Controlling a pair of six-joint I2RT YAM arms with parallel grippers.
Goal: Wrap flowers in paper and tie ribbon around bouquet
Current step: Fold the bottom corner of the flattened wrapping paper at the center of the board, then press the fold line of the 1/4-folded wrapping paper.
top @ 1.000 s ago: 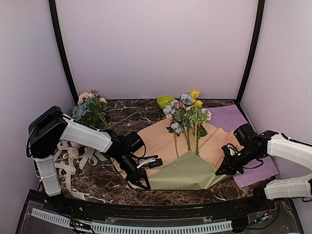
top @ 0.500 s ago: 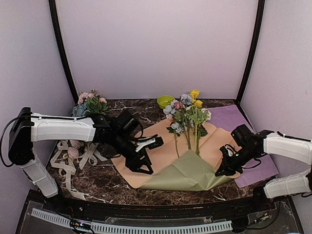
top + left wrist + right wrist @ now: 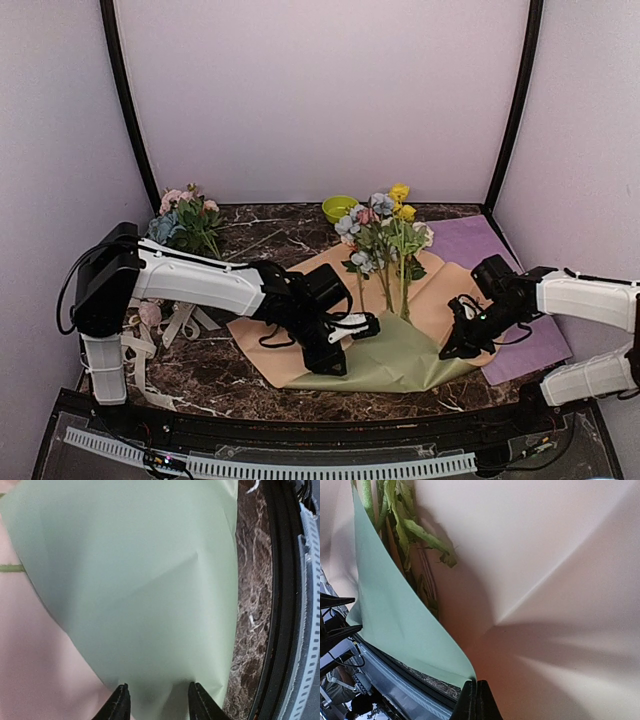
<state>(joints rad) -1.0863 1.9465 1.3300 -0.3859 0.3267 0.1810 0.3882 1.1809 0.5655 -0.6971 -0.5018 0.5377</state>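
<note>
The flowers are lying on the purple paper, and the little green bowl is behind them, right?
Not quite. The flowers lie on the peach and green paper, not the purple sheet, which lies off to the right with no flowers on it. The top external view shows this. The green bowl is behind them.

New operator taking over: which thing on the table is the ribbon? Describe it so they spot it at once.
Find the dark marble table, then its left side, nearer than the loose flower cluster in the back-left corner. The ribbon lies there in slack loops. Unlike the broad paper sheets at centre, it is a narrow cream-white band.
</note>
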